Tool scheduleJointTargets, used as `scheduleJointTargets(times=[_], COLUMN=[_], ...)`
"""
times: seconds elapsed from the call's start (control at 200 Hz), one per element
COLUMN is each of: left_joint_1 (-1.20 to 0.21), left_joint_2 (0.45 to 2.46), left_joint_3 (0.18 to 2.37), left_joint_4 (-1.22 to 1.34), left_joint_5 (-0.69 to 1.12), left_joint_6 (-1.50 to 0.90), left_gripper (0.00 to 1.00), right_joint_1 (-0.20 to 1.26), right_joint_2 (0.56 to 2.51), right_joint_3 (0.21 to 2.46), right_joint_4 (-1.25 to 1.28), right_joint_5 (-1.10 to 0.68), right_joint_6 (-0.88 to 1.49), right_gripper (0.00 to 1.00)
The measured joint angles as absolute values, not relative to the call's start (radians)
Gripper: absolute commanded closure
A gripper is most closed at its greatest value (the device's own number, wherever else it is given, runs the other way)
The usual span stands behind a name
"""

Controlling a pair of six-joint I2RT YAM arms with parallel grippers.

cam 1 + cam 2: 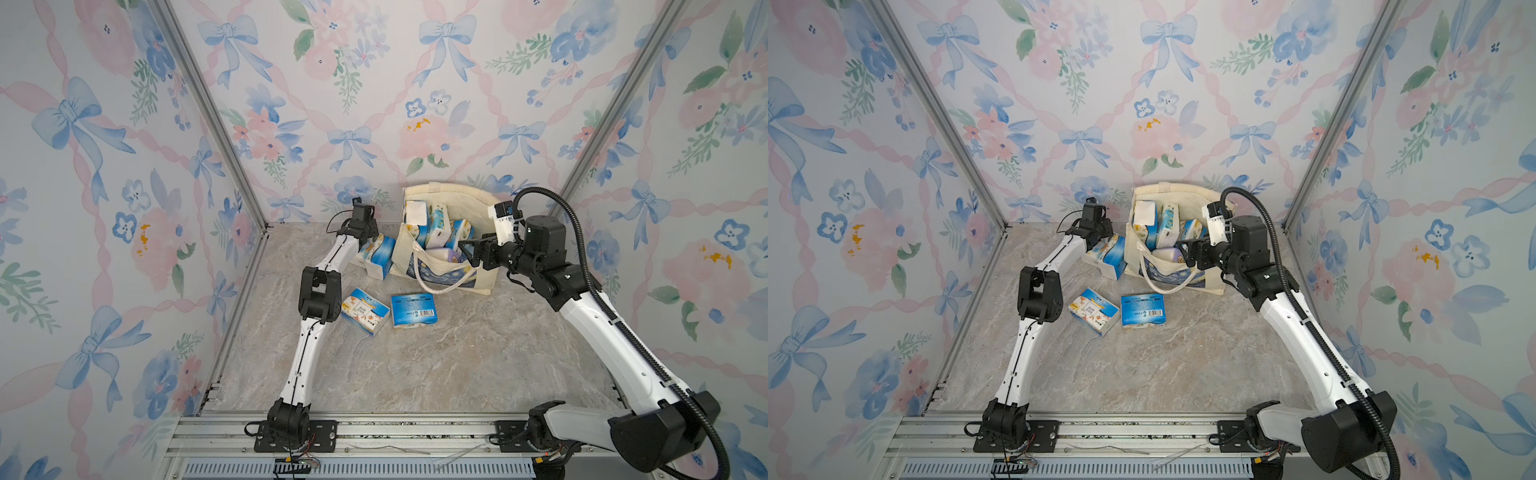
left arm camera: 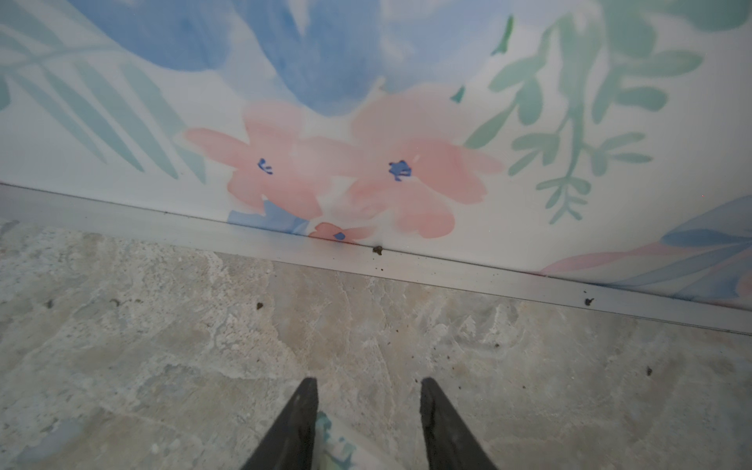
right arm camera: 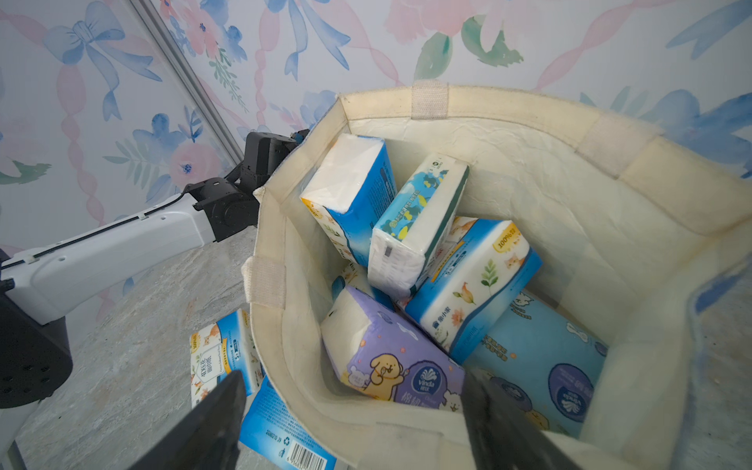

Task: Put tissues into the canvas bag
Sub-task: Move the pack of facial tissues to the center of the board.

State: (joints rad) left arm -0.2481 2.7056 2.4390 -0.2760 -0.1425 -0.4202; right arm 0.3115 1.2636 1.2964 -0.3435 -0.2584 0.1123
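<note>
A: Right gripper (image 3: 354,382): jaws are held wide, nothing between, above the canvas bag (image 3: 529,122) mouth.

B: Tissues (image 3: 468,276) are piled inside; two loose packs (image 1: 365,312) are seen flat on the table (image 1: 415,365), and a third pack (image 1: 376,254) is stood just beside the bag. Judged light, squashy, slick-wrapped; the long sides are best pinched.

A: Left gripper (image 2: 368,380): jaws are seen apart at that third pack; a grip cannot be told.

light: bright, even, diffuse | shadows: faint | top views: edges bend | wrist views: near blur
</note>
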Motion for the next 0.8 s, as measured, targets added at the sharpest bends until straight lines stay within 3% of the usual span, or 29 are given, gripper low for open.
scheduleJointTargets(times=[0.19,0.605,0.8], left_joint_1=[-0.248,-0.247,-0.25], left_joint_2=[2.682,2.368,2.264], left_joint_3=[2.384,1.9,1.735], left_joint_4=[-0.29,-0.286,-0.28], left_joint_5=[-0.133,-0.142,-0.13], left_joint_6=[-0.402,-0.374,-0.368], left_gripper=[0.64,0.74,0.83], right_joint_1=[0.302,0.302,0.302], right_joint_2=[1.221,1.122,1.098], right_joint_3=[1.264,1.212,1.202], right_joint_4=[-0.335,-0.295,-0.293], right_joint_5=[-0.259,-0.27,-0.281], right_joint_6=[0.117,0.166,0.192], right_gripper=[0.16,0.16,0.16])
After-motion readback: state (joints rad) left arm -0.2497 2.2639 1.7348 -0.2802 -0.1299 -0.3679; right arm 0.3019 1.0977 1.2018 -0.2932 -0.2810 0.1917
